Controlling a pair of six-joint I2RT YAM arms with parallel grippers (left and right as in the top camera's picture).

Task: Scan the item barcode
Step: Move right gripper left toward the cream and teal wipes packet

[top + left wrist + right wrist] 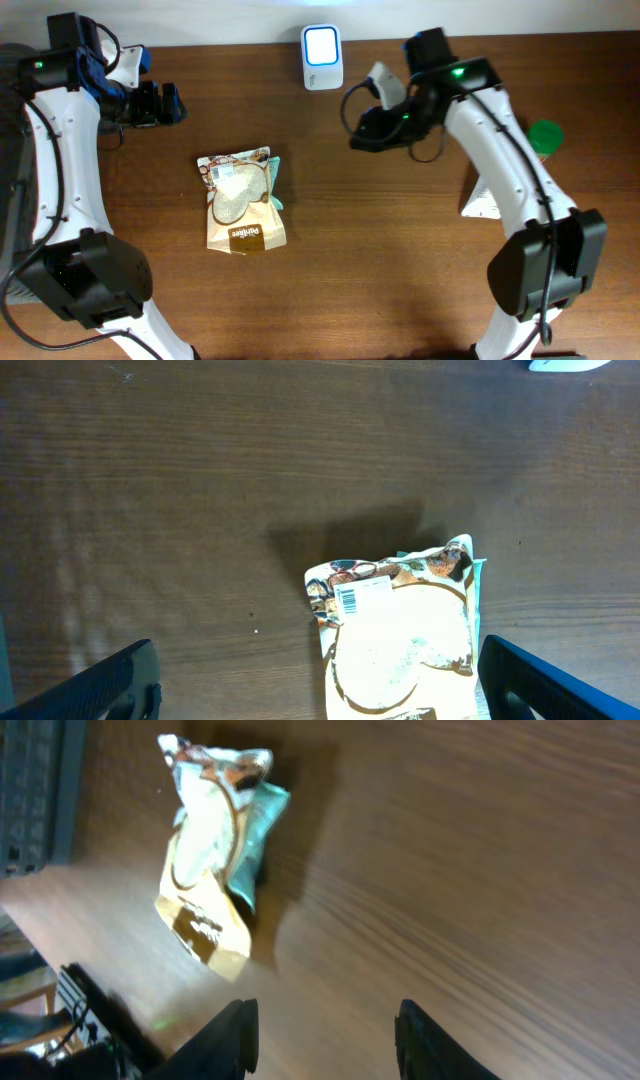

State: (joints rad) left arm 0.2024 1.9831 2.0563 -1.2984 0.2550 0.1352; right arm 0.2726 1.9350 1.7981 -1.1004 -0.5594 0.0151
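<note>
So the snack pouch (243,203) is lying flat on the wooden bench (400,250), closer to the left arm, with its barcode sticker (348,598) facing up near a top corner. The left hand (172,102) is spread wide and empty, back-left of the pouch. The right hand (360,138) is partly spread, pinching nothing, near the lit white scanner (322,57) at the back edge.

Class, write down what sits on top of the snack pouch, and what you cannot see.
A white barcode label sits near one top corner of the pouch, facing up; nothing else lies on it. Its underside against the table is hidden.
</note>
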